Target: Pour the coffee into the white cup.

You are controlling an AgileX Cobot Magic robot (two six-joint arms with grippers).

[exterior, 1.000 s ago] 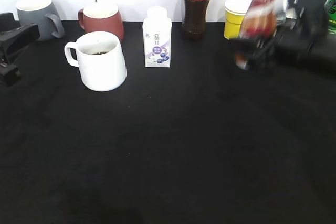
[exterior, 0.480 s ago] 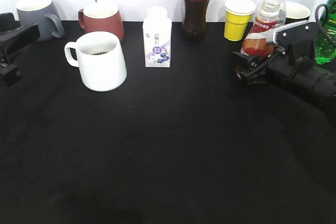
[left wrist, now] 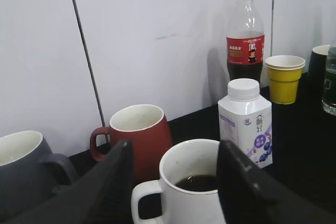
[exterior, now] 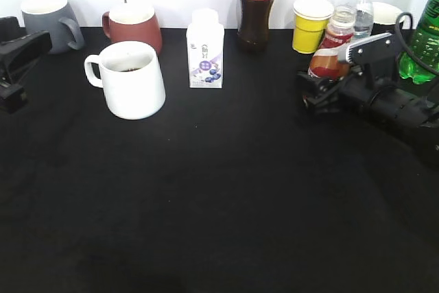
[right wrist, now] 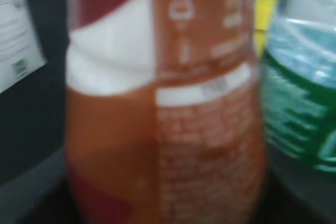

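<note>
The right pincer (exterior: 317, 92) is opening around the curvy brown-and-red-wrapped coffee bottle (exterior: 330, 51) upright at the far right of the black tabletop (exterior: 219, 197), apparently set down. The wide white ceramic cup (exterior: 130, 81) at far left holds dark liquid; the left pincer (left wrist: 173, 182) gapes, empty.

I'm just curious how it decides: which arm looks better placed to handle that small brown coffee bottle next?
Probably the right. Its pincer sits right at the small brown, red and white coffee bottle, while the left pincer waits far across the table, near the large white ceramic mug.

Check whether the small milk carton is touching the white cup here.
Apart. In the exterior view, bare black tabletop shows between the milk carton and the white cup.
</note>
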